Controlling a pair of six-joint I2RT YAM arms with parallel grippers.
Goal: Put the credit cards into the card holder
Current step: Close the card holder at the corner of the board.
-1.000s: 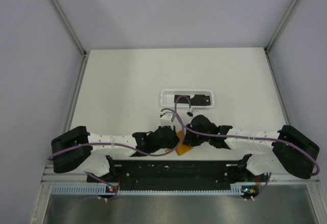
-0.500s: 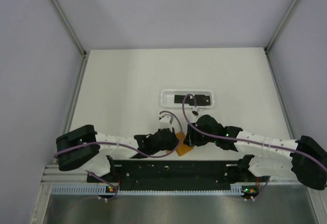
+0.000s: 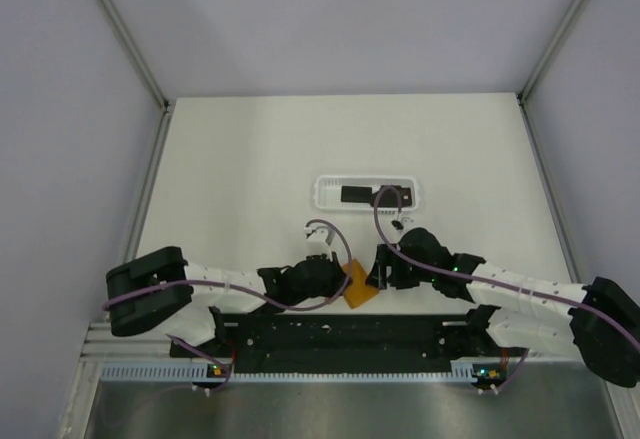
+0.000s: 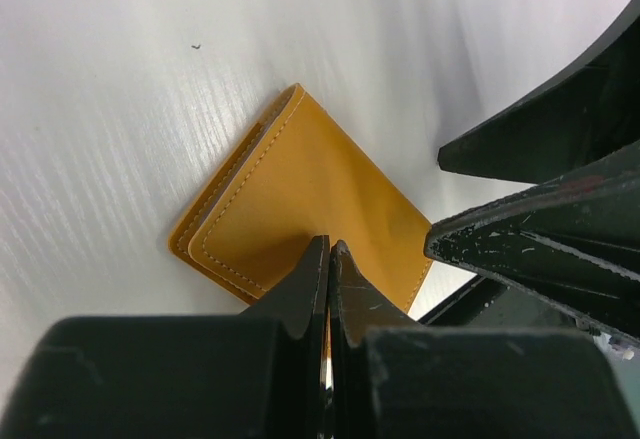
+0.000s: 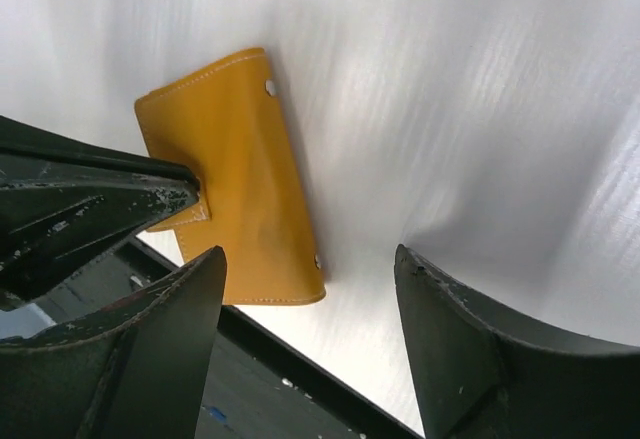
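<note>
An orange card holder (image 4: 300,209) lay flat on a white worktop (image 3: 250,159), close to its near edge, between two robot arms. The left pincer (image 4: 328,249) was pressed together, nipping the holder's left side. The right pincer (image 5: 310,257) stood apart just beside the holder, gripping nothing. Farther back, dark credit cards (image 3: 354,194) lay in a long white tray (image 3: 318,194), apart from the holder.
</note>
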